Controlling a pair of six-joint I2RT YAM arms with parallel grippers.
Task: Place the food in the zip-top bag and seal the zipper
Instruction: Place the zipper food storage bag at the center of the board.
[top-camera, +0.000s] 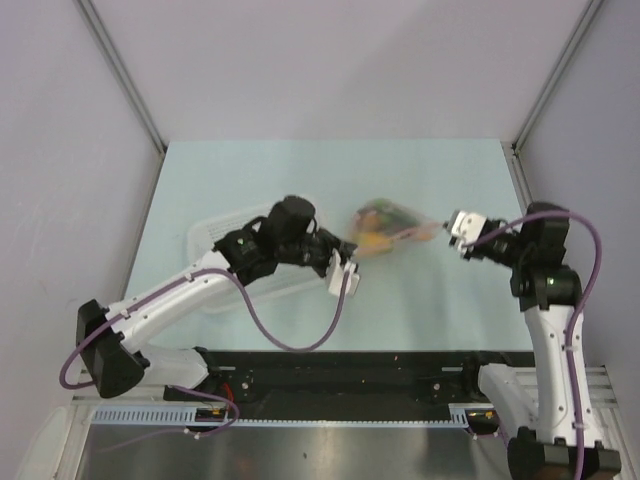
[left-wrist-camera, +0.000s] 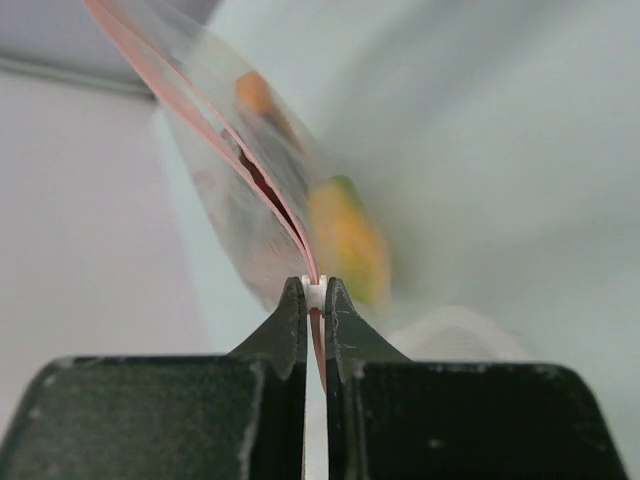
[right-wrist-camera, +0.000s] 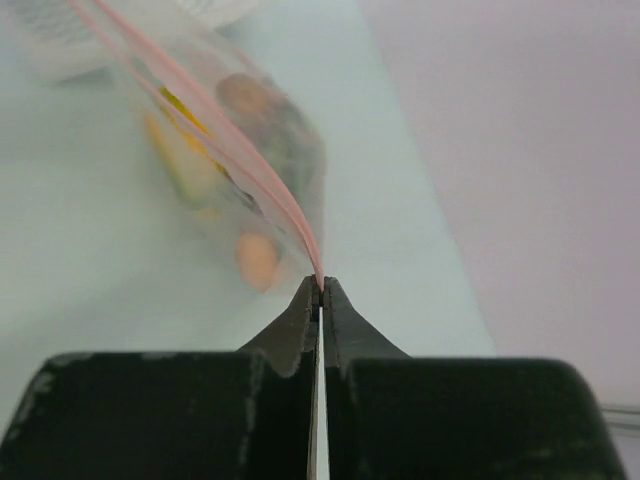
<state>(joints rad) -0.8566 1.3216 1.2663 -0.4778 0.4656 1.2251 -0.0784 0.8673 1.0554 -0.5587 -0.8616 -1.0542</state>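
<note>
The left gripper (left-wrist-camera: 314, 290) and right gripper (right-wrist-camera: 320, 288), clamped on opposite ends of the zipper (left-wrist-camera: 215, 125) of the bag (top-camera: 390, 222), should stretch it taut, then press shut.

no readable text, no labels, no brands, no numbers in any view

Gripper: the right gripper (right-wrist-camera: 320, 292), its jaws pinched on the end of the zipper (right-wrist-camera: 303, 240).
Zipper: pink strip running off toward 11 o'clock.
Bag: clear bag (right-wrist-camera: 215, 150), over the pale table (right-wrist-camera: 400, 250).
Food: blurred yellow, orange and dark food (right-wrist-camera: 190, 165), inside the bag.
</note>
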